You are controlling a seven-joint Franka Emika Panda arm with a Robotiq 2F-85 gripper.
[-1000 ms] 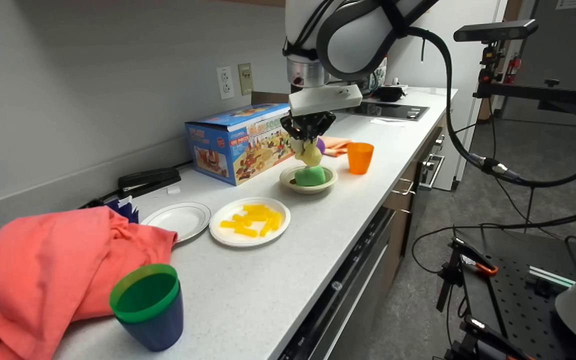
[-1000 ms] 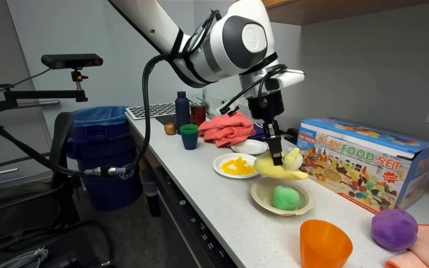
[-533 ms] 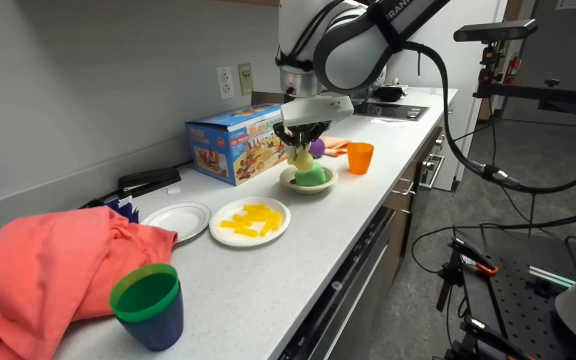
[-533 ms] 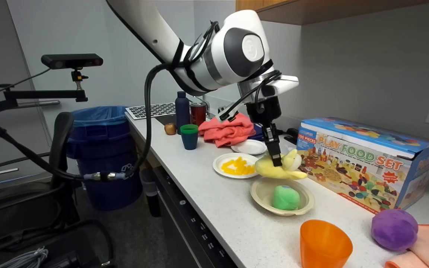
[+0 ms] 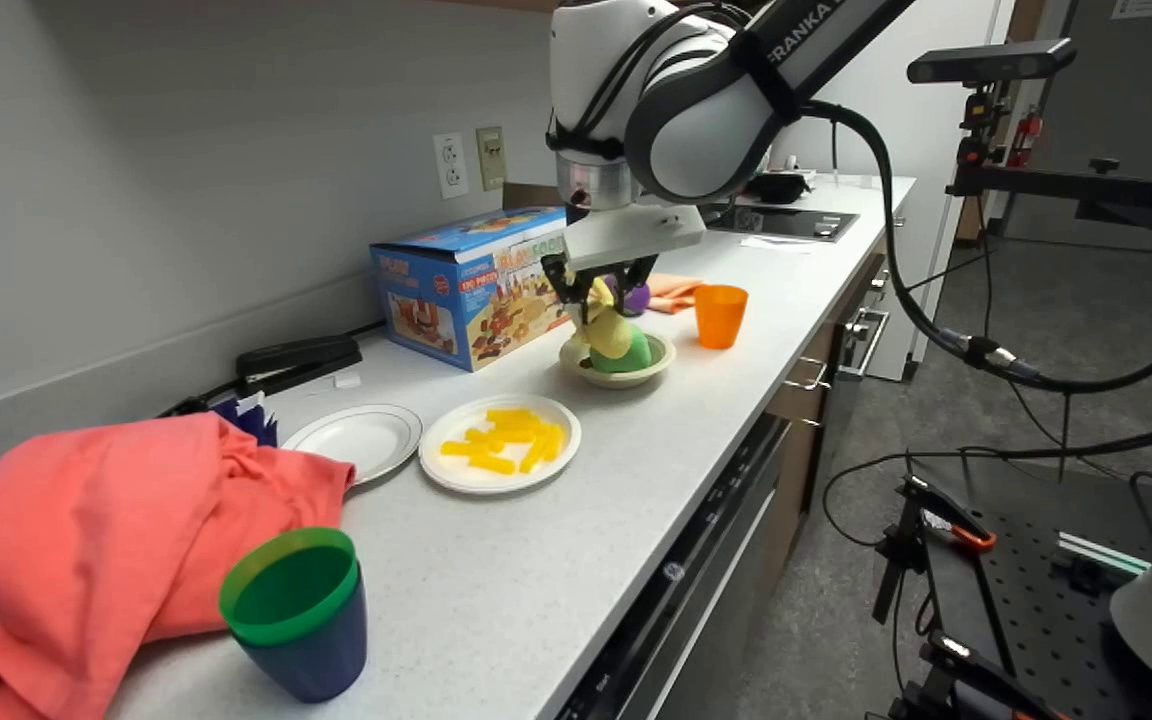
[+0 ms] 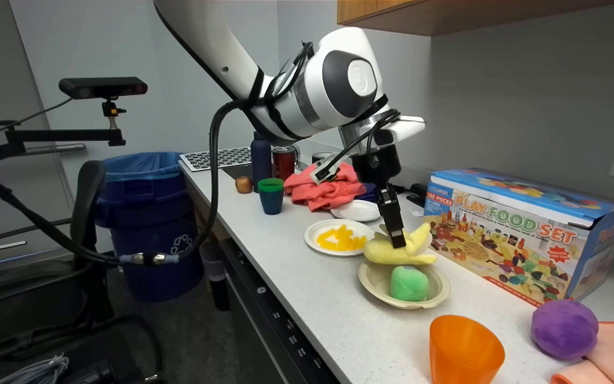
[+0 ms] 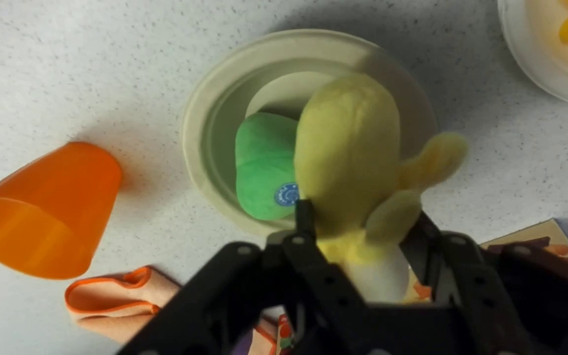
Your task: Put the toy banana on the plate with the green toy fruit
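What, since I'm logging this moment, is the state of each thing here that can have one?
Cream plate: right way up, holding green toy fruit
Toy banana: over cream plate, contact unclear
Gripper: jaws parted, toy banana between
Orange cup: upright
Stacked cups: upright, nested
Coral cloth: crumpled
White plate: holding yellow pieces

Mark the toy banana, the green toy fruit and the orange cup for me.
Toy banana (image 7: 348,153), wrist view: on its plump yellow body.
Green toy fruit (image 7: 264,162), wrist view: on its uncovered side, above the blue label.
Orange cup (image 5: 720,322), in an exterior view: on its outer wall.
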